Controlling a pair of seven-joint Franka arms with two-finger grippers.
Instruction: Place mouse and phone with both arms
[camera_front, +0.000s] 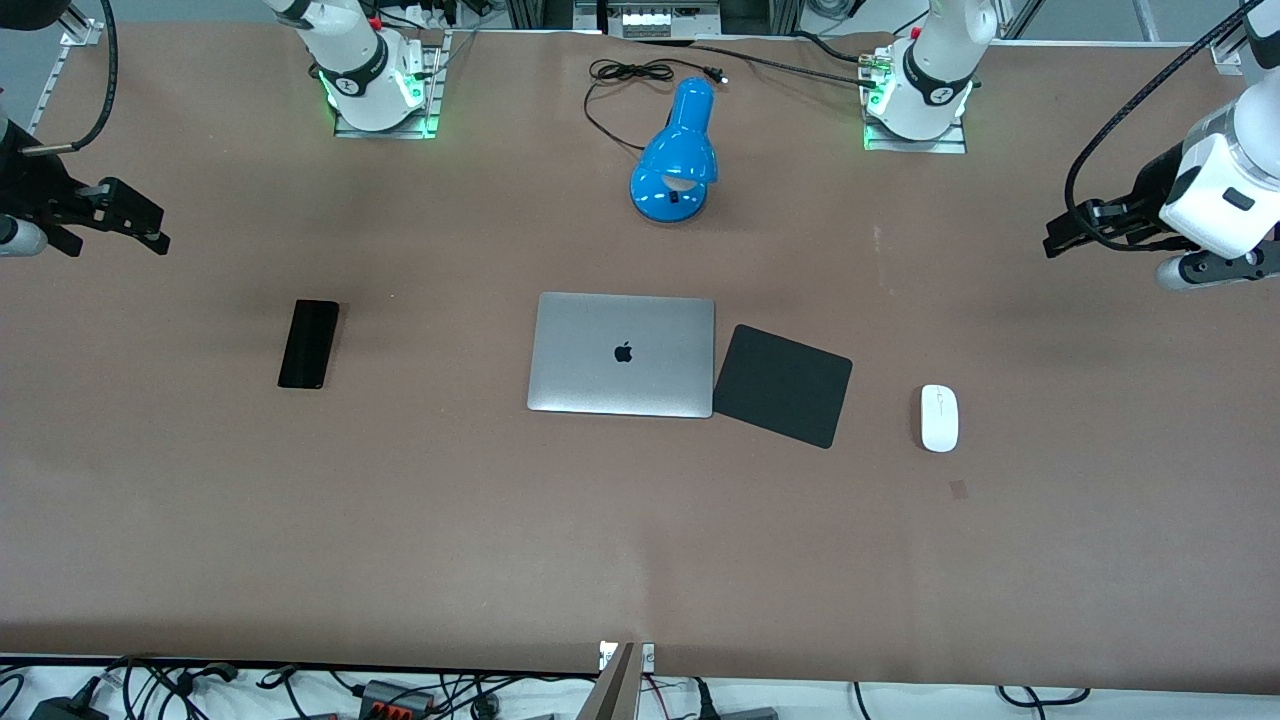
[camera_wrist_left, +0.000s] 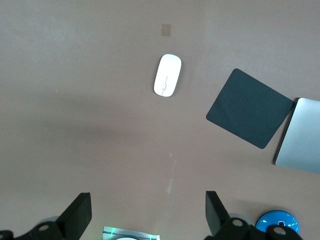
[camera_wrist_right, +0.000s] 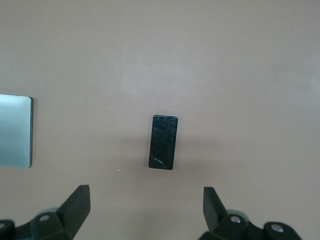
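Hands hang spread and empty: left hand (camera_wrist_left: 145, 220) over the small white oval mouse (camera_front: 939, 418), right hand (camera_wrist_right: 145, 217) over the slim glossy black phone (camera_front: 308, 343). Both look light, rigid and slippery; pinching across the long sides seems wisest.

**Laptop at centre, phone and mouse toward the table's two ends**

Centred on the table (camera_front: 400, 560): closed laptop (camera_front: 621, 354), with pad (camera_front: 783, 385) just beside it, one corner touching, toward the left arm's end. Further toward that end, well apart from the pad, mouse (camera_front: 939, 418), slightly nearer the front camera. Toward the right arm's end, well apart from the laptop, phone (camera_front: 308, 343), lying flat. Farther from the front camera than the laptop, between the arm bases, lamp (camera_front: 677, 155) and its cord (camera_front: 615, 90).
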